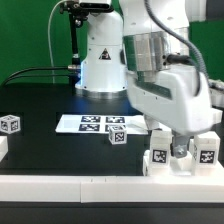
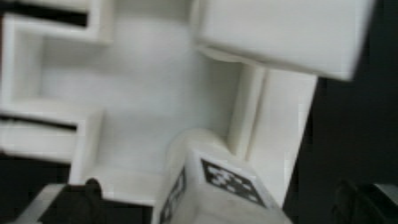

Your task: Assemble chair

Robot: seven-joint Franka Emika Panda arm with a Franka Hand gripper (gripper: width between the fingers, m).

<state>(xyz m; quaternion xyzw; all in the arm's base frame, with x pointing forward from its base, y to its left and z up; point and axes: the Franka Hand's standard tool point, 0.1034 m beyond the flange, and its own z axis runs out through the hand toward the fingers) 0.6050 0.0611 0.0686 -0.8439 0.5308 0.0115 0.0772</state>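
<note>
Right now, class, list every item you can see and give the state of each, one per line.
Chair: unfinished, pieces standing upright.
Gripper: jaws open, low over the chair pieces.
Cube: loose, off on its own.
Small block: loose, at the marker board's near edge.
Marker board: lying flat.

marker board (image 1: 85, 123) lies flat on black table (image 1: 40, 95).
</note>
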